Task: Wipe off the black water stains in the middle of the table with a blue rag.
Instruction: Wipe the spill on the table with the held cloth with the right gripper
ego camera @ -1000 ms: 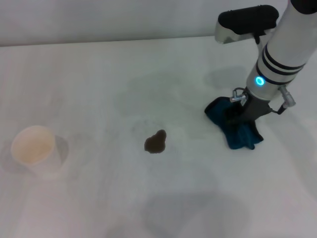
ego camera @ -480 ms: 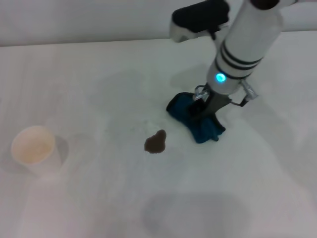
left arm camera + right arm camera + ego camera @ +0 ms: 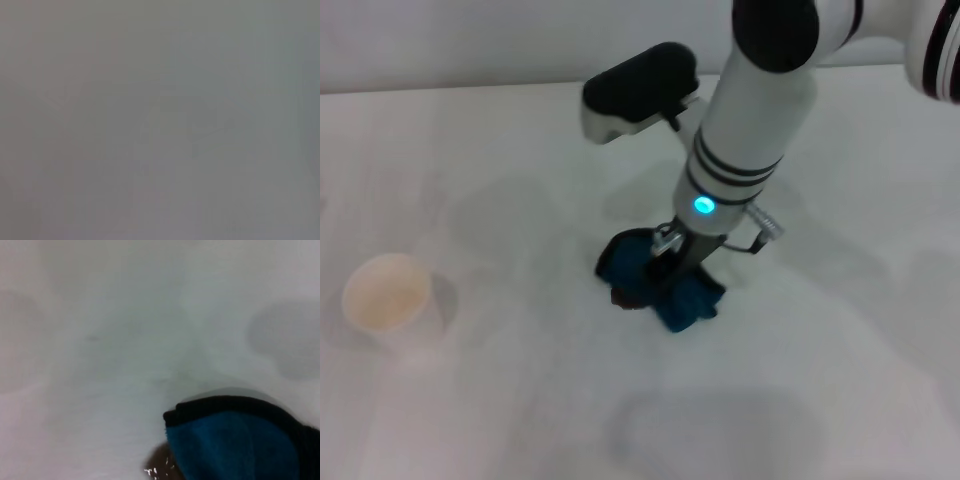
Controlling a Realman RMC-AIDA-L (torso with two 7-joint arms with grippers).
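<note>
Right gripper (image 3: 667, 268) clamped on blue rag (image 3: 682, 298), pressed over black water stains (image 3: 621, 297); edge uncovered, wiping barely begun.

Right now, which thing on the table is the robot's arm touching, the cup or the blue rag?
The blue rag. The right gripper presses it onto the black water stains, while the cup stands alone far off to the robot's left.

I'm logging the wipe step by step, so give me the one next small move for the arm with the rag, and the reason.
Probably push the crumpled blue cloth rag a little further toward the robot's left, across the dark brownish-black stain. The right gripper presses the rag on the white table, and a sliver of stain shows at the rag's left edge.
</note>
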